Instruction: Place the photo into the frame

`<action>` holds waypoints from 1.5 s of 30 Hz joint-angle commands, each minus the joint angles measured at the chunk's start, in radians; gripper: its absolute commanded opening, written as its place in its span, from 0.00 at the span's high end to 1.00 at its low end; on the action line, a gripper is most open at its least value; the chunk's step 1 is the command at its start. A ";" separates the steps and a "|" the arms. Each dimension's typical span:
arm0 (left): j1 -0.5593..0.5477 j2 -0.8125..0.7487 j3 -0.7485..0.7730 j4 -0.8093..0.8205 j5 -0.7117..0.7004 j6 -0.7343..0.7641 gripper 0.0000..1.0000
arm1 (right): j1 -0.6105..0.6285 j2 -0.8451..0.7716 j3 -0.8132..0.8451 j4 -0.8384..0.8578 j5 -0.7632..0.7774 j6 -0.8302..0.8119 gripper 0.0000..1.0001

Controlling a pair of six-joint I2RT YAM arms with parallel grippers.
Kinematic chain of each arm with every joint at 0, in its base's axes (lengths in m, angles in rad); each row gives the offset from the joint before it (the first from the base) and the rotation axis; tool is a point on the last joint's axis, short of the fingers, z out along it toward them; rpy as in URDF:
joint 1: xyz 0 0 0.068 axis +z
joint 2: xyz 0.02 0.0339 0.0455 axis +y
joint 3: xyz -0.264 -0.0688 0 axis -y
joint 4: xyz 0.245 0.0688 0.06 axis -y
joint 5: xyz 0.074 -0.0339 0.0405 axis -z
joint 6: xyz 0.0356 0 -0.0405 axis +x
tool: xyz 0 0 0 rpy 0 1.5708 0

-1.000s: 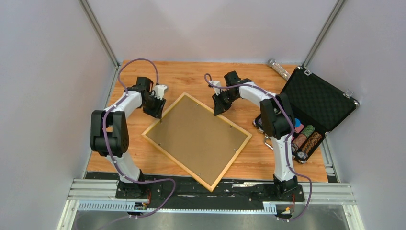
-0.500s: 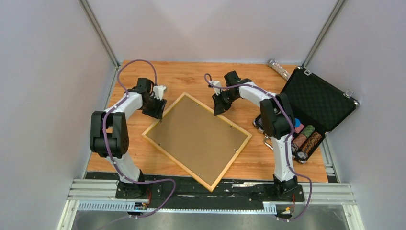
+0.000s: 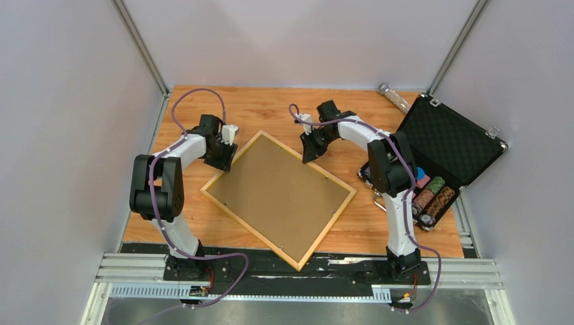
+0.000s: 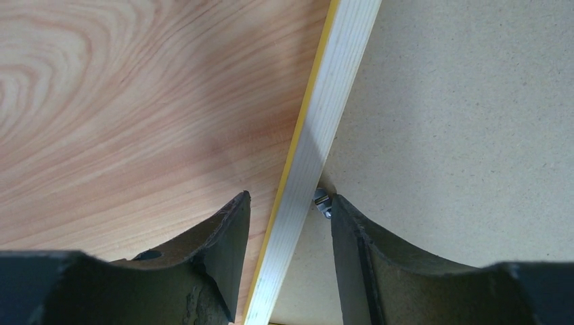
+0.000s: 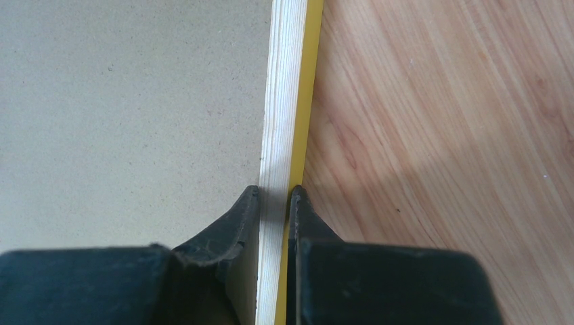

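One change shows since a second ago: the left arm (image 3: pixel 181 146) has shifted its wrist a little to the right, closer over the edge of the frame (image 3: pixel 324 229). The left pincer (image 4: pixel 290 203) stands with its jaws apart astride the frame's left rail. One finger is over the desk (image 3: pixel 271 108) and the other over the brown backing board (image 3: pixel 279 196), just beside a small metal clip (image 4: pixel 321 201). Neither finger presses the wood. The right pincer (image 5: pixel 274 193) has not moved and is clamped on the far right rail. The frame lies where it was, back up, flat on the middle of the desk and turned at an angle. Its front faces the desk, so we cannot tell whether the photo sits inside. From above, both pincers' fingertips are hidden under their own housings.
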 commanded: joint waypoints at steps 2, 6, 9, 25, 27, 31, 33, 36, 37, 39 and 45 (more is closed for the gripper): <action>-0.005 0.012 0.001 0.046 -0.042 -0.025 0.47 | -0.022 0.087 -0.052 -0.092 0.143 -0.055 0.99; -0.004 0.012 0.017 0.052 -0.062 -0.030 0.52 | -0.022 0.087 -0.055 -0.092 0.143 -0.056 0.99; -0.004 0.015 0.025 0.052 -0.069 -0.034 0.54 | -0.022 0.086 -0.054 -0.091 0.142 -0.057 0.99; -0.004 0.023 -0.051 0.105 -0.189 -0.001 0.93 | -0.021 0.089 -0.054 -0.091 0.142 -0.058 0.99; -0.004 0.022 -0.069 0.120 -0.204 -0.002 1.00 | -0.022 0.091 -0.055 -0.092 0.142 -0.058 0.99; -0.004 0.023 -0.097 0.144 -0.210 -0.005 1.00 | -0.022 0.091 -0.056 -0.091 0.143 -0.057 0.99; -0.003 0.023 -0.107 0.148 -0.201 -0.015 1.00 | -0.021 0.091 -0.056 -0.091 0.143 -0.058 0.99; 0.000 0.031 -0.099 0.122 -0.155 -0.038 1.00 | -0.022 0.091 -0.058 -0.091 0.143 -0.058 0.99; 0.001 0.035 -0.093 0.110 -0.152 -0.041 1.00 | -0.021 0.092 -0.057 -0.091 0.143 -0.058 0.99; 0.012 0.044 -0.088 0.105 -0.139 -0.042 1.00 | -0.021 0.093 -0.058 -0.091 0.143 -0.058 0.99; 0.021 0.059 -0.085 0.105 -0.178 -0.018 1.00 | -0.021 0.095 -0.055 -0.092 0.142 -0.055 0.99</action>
